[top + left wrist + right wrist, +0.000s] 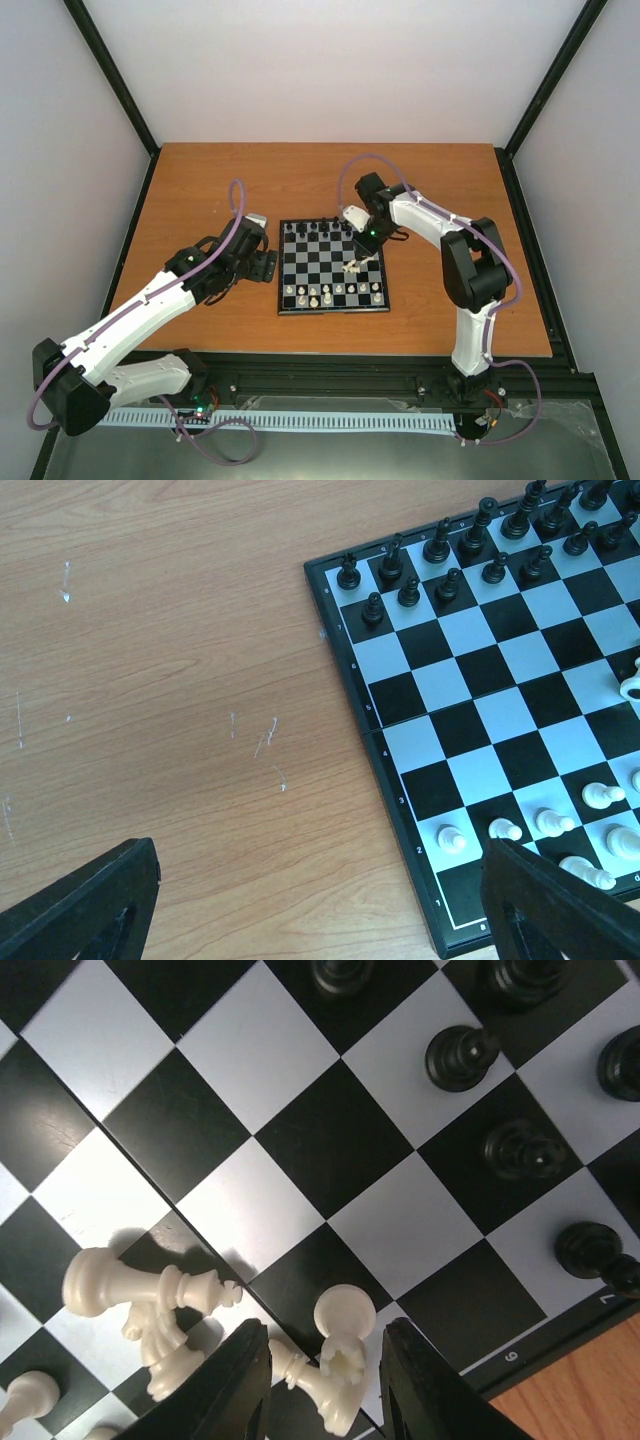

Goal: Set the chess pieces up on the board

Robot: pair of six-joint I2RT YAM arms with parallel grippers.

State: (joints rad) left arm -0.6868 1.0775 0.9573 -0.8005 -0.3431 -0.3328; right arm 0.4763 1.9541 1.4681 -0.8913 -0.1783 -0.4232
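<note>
A small square board of black and pale checks [333, 268] lay mid-frame on the brown wooden tabletop [220, 180], with black chess pieces [322, 229] ranked along its upper edge and cream-white chess pieces [330, 293] along its lower. The right claw [325, 1332] hung spread over the board's right half, its fingers [235, 1380] flanking a toppled cream piece [343, 1345] without visibly clamping it. The left claw [320, 900] was spread wide over the tabletop just left of the board.
</note>
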